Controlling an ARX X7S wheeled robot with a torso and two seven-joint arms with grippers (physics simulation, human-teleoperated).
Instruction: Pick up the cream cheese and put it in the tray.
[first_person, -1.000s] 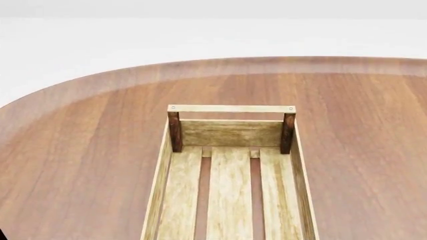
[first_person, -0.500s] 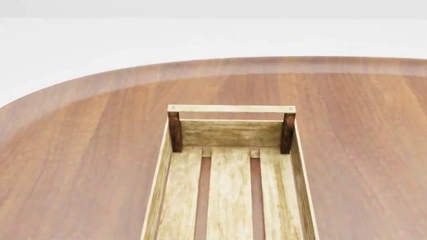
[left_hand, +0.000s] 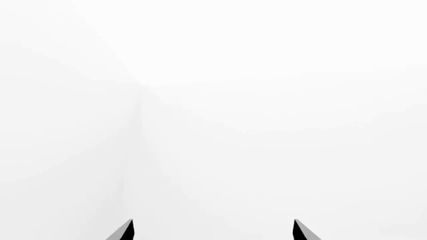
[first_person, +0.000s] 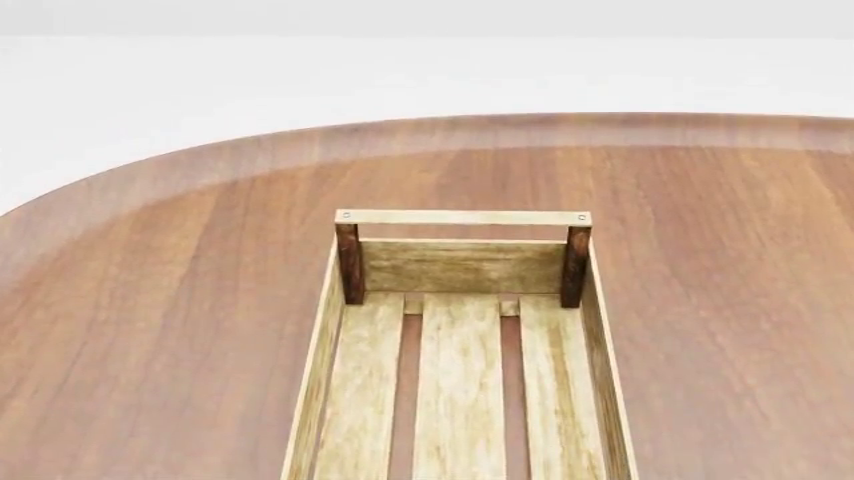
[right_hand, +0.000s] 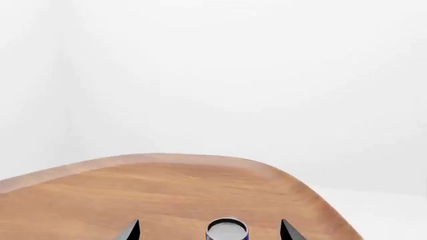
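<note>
The tray (first_person: 461, 265), a light-wood slatted crate with dark corner posts and a handle bar, lies on the brown table in the head view, running off the near edge; nothing shows inside it. The cream cheese is out of view in every frame. Neither gripper shows in the head view. In the left wrist view my left gripper (left_hand: 212, 231) stands open, its two dark fingertips wide apart before blank white. My right gripper (right_hand: 210, 231) is open too, above the table, with the silver top of a can (right_hand: 227, 230) beyond the gap between its fingertips.
The round wooden table (first_person: 160, 300) curves away at the far side in the head view; white floor lies beyond. In the right wrist view the table edge (right_hand: 293, 185) curves off near the can.
</note>
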